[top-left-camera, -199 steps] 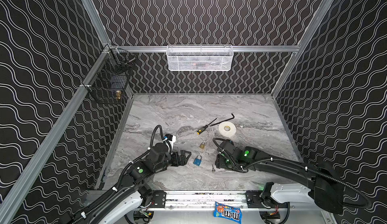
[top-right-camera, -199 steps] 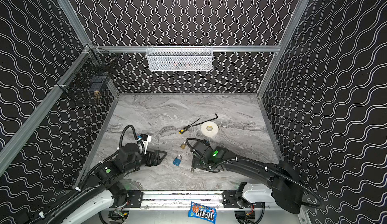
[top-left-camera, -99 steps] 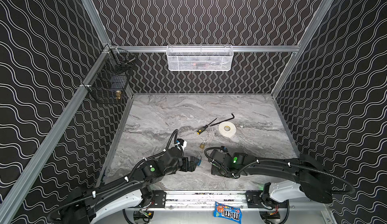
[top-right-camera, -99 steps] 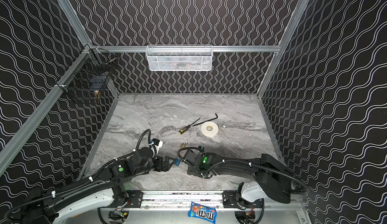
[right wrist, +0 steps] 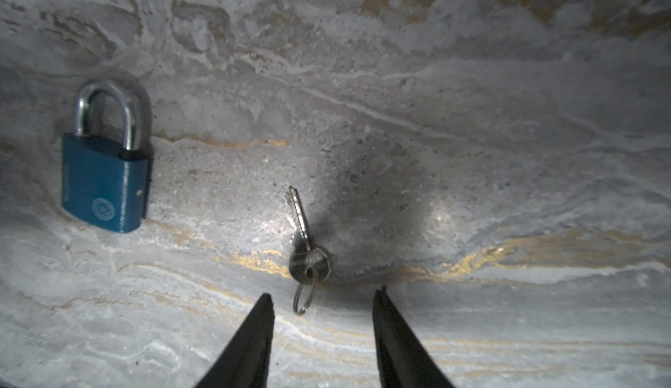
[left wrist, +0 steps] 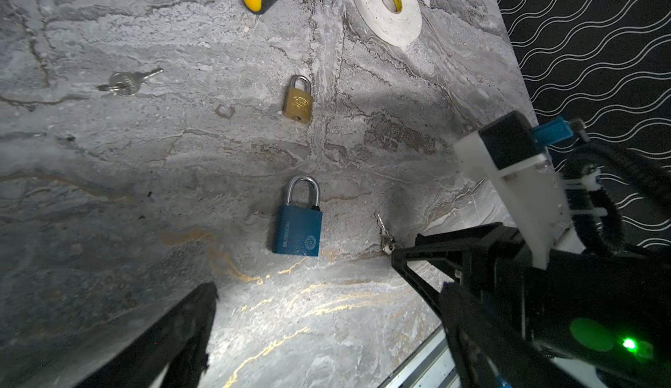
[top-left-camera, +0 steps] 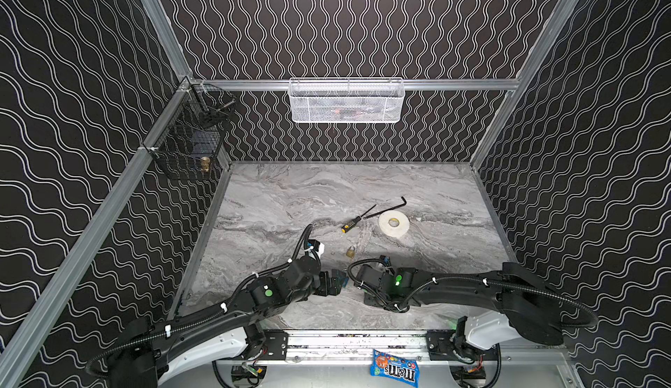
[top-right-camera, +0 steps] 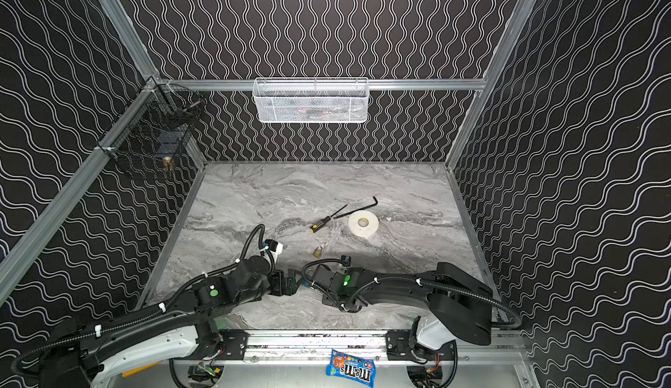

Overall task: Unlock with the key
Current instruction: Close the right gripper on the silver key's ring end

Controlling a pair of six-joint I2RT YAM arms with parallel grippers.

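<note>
Spread right pincer poised at the key, flat on the bench; likely light, stiff, slippery, best pinched by its rounded head.

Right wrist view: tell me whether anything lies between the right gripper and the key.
Nothing visible does. The key lies flat on the bare marble table just ahead of the right gripper, its ring between the open jaws. The blue padlock sits off to one side, apart from both.

The matte black left arm and right arm have white rounded base housings, ribbed black cable conduits, white zip ties and green lights; the right gripper has tapered black fingers.
</note>
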